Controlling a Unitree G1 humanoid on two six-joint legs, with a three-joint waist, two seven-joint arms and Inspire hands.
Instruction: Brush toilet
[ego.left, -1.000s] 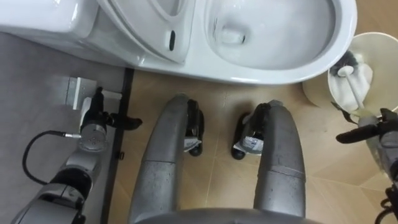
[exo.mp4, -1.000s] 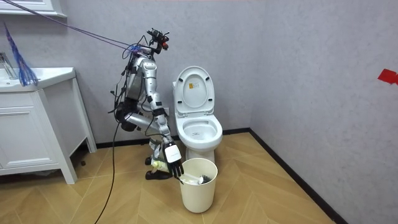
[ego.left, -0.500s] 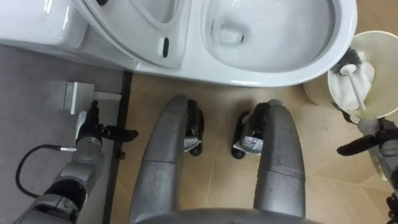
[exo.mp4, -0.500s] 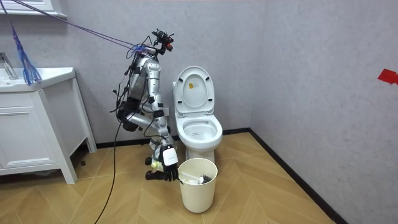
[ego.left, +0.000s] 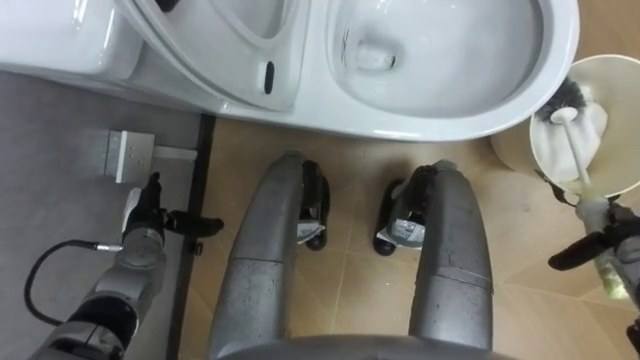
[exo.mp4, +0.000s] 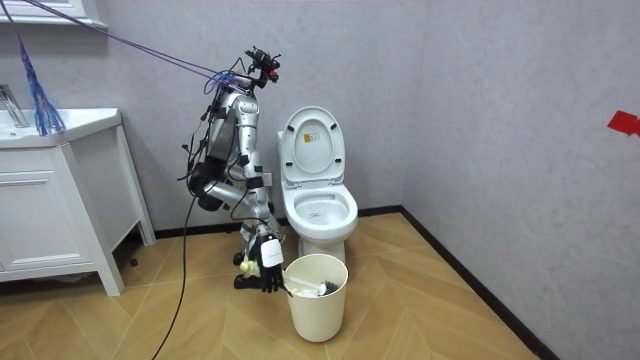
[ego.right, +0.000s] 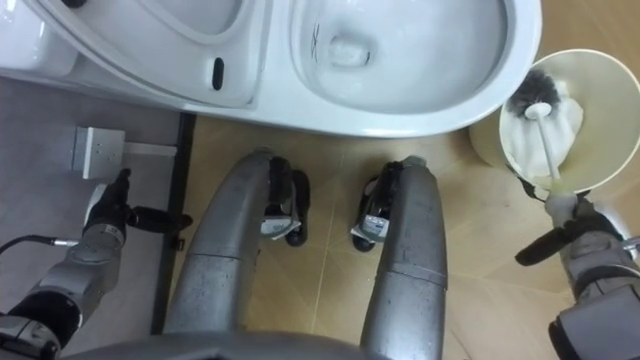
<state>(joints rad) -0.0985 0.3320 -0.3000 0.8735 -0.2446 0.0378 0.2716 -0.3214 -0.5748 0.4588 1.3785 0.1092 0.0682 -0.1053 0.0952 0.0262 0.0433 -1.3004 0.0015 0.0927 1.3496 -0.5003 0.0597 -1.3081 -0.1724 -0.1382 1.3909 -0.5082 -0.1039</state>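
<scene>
The robot stands close against the side of a white toilet (ego.left: 440, 122), bent forward over it, its feet on tan wood-pattern flooring (ego.left: 352, 185).

The eye views look straight down. The bowl lies open across the top, and the raised seat and lid (ego.left: 230, 50) are off to the left. At the right edge stands a cream waste bin (ego.left: 615, 80) with something white crumpled inside. The toilet brush (ego.left: 573, 155) is in that bin: its dark bristle head rests on the white stuff, and its white handle slants out over the rim towards the robot. The right hand (ego.left: 612, 240) is closed round the outer end of the handle, with one dark finger jutting sideways. The left hand (ego.left: 150, 212) hangs low on the left, near the dark skirting and a small white fitting (ego.left: 130, 155) on the grey wall. Its fingers look loosely extended and it holds nothing.

The room view adds the setting. The toilet backs onto a grey wall, the bin (exo.mp4: 318, 300) stands just in front of the bowl, and a white vanity cabinet (exo.mp4: 50, 220) is well apart at the room view's left. The robot's right arm reaches down so that the hand (exo.mp4: 268, 262) sits beside the bin's rim.
</scene>
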